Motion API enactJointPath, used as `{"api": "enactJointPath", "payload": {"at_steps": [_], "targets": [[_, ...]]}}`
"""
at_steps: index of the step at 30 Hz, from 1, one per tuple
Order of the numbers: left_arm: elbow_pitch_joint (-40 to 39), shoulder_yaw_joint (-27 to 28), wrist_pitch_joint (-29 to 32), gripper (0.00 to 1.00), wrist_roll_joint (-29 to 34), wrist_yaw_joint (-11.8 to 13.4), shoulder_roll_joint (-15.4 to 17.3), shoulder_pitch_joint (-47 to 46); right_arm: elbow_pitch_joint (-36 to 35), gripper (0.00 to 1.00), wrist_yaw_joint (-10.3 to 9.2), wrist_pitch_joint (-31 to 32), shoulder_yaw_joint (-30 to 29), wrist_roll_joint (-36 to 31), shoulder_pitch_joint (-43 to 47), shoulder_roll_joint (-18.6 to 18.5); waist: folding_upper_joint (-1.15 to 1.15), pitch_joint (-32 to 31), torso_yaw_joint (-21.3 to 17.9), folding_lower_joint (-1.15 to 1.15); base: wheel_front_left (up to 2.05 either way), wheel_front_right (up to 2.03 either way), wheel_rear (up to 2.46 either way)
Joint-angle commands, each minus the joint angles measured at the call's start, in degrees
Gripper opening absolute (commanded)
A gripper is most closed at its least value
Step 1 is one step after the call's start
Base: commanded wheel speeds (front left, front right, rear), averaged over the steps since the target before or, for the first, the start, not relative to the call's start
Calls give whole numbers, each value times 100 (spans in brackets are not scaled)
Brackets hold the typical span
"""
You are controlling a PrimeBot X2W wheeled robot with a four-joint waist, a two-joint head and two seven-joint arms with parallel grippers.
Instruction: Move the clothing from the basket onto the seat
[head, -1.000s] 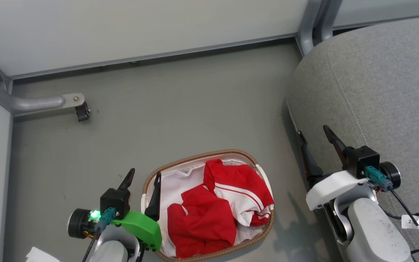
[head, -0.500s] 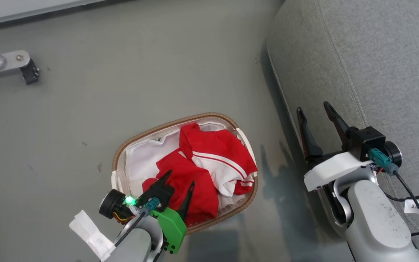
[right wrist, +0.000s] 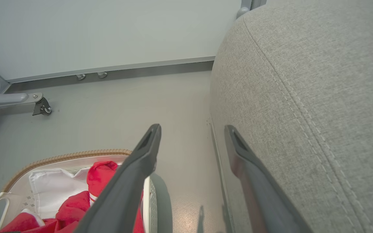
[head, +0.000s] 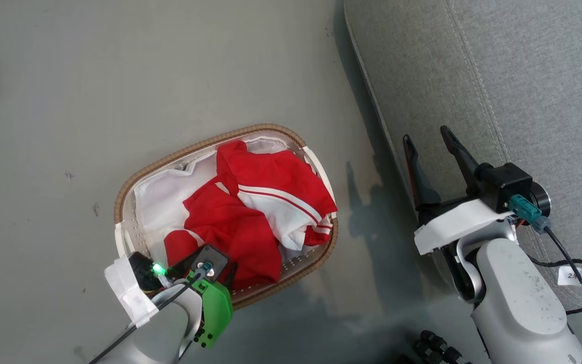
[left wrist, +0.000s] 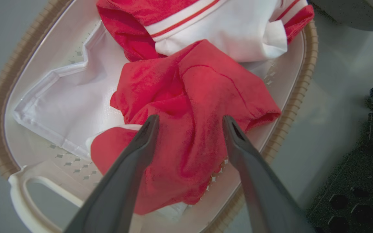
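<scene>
The clothing, red with white panels and stripe trim, lies bunched in the oval basket on the floor. My left gripper hangs over the basket's near end, pointing down. In the left wrist view it stands open, its fingers straddling a red fold of the clothing from above inside the basket. My right gripper is open and holds nothing, beside the front edge of the grey seat. The right wrist view shows that gripper between the seat and the basket.
A white liner covers the basket's left half. Bare grey floor surrounds the basket. A metal leg with a caster stands by the pale back wall. Dark cables lie near my base.
The head camera has tilted down. My left gripper has swung from beside the basket's left rim to over the red clothing, now pointing down. The right gripper has moved down and a little sideways.
</scene>
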Motion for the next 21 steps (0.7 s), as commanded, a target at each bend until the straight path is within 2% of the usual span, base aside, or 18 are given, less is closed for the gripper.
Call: {"api": "enactJointPath", "payload": {"at_steps": [1,10,19,20,21], "targets": [[124,-60,21,100,-9,-17,37,-169,-27,100,-4,-25,12,50,-84,-10,0,206,-104,0,0,0,0],[507,-698,345,100,216,-14,89,-663,-107,100,-4,-25,108,184,-222,-10,0,599,-173,0,0,0,0],[604,-1046,616,100,-87,-5,197,-932,-138,100,-4,-25,267,348,-295,-12,0,812,-245,0,0,0,0],[604,-1072,618,76,-121,-5,202,-928,-131,100,-4,-25,271,360,-299,-14,0,812,-250,0,0,0,0],[606,-1081,587,41,-204,-5,208,-926,-117,100,-4,-25,281,372,-303,-13,0,804,-254,0,0,0,0]]}}
